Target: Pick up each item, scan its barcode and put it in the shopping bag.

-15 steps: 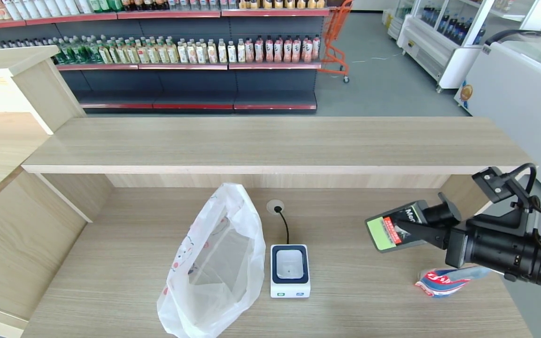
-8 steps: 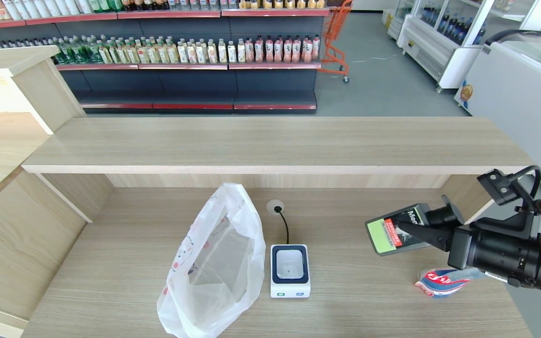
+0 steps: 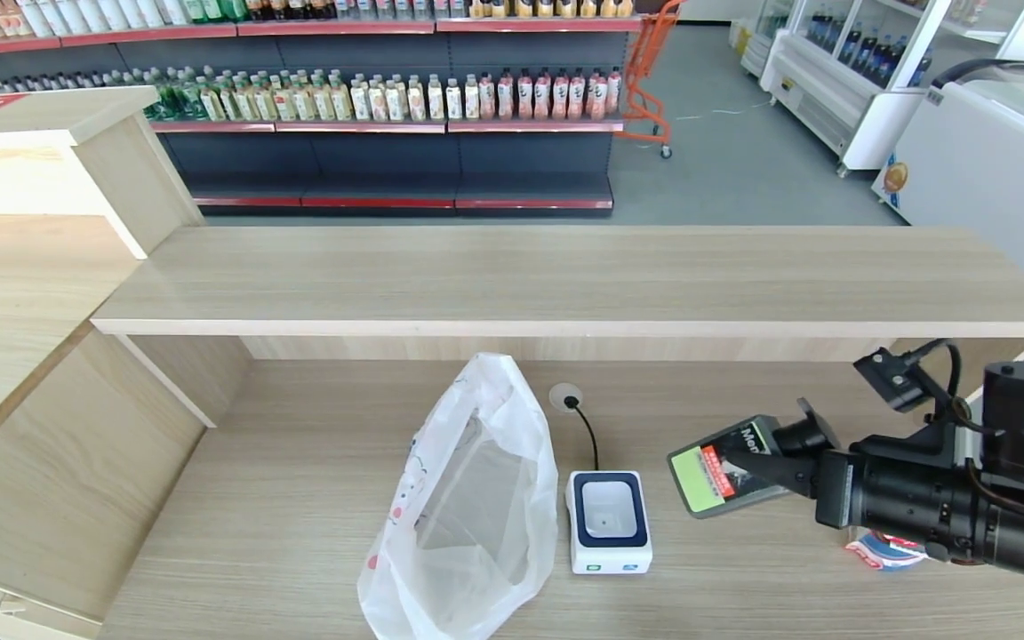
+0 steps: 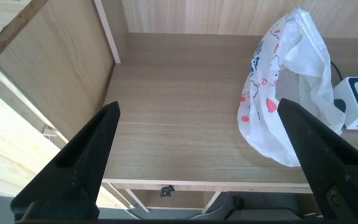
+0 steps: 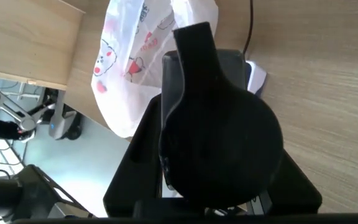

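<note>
Grey green-labelled box (image 3: 715, 468), clamped in the right gripper (image 3: 754, 464), may not scan if its barcode misses the white scanner (image 3: 610, 523).

On the desk (image 3: 281, 498) the shopping bag (image 3: 468, 507) stands upright, with the scanner (image 3: 610, 523) just beside it on its right. The scanner's cable (image 3: 585, 431) runs back to a hole in the desk behind it. Right of the scanner, the right claw (image 3: 756, 458) holds a box (image 3: 699, 469) clear of the surface. Farther right a packet (image 3: 881, 549) lies on the desk, partly under that arm. A raised ledge (image 3: 565, 284) runs behind everything, and beyond it, across the floor, stand shelves (image 3: 388, 169) of bottles (image 3: 388, 98).
</note>
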You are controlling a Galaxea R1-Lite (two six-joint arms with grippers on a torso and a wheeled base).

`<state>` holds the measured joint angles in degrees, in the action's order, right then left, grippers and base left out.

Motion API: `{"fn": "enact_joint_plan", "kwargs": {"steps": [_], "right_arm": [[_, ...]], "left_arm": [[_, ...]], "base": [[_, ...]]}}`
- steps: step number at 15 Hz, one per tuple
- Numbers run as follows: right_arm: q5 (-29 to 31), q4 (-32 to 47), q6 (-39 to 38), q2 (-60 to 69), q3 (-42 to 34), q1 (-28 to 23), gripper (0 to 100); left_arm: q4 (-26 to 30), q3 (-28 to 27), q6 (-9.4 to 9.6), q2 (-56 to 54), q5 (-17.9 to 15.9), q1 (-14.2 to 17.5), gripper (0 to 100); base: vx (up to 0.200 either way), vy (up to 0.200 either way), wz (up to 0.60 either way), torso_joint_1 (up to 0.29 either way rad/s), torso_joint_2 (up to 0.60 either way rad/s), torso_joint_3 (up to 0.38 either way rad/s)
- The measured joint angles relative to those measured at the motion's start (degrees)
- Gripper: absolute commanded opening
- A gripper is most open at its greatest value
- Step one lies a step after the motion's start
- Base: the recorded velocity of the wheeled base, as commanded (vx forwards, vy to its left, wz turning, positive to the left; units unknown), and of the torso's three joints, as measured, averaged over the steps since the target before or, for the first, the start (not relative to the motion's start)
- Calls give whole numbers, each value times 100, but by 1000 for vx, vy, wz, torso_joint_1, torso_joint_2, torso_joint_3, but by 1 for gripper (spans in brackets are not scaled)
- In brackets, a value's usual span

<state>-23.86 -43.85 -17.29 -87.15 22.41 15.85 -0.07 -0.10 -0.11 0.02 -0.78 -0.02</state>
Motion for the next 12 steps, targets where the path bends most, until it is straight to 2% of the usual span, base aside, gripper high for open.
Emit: {"fn": "enact_joint_plan", "kwargs": {"steps": [3,9,10,12], "right_arm": [[55,-44,-135,-625,352,234,0],[755,-511,-140,-2600,1880,1441,0],[783,-522,-12,-2848,2119,1623,0],[802,-508,781,-3333,2505,1816,0]], "left_arm": [[5,0,-2,0,0,2,100],[0,0,-5,0,-1,2,100],[0,0,-5,0,0,2,100],[0,0,-5,0,-1,2,100]], "base": [[0,0,0,0,0,0],[0,0,0,0,0,0],[0,0,0,0,0,0],[0,0,0,0,0,0]]}}
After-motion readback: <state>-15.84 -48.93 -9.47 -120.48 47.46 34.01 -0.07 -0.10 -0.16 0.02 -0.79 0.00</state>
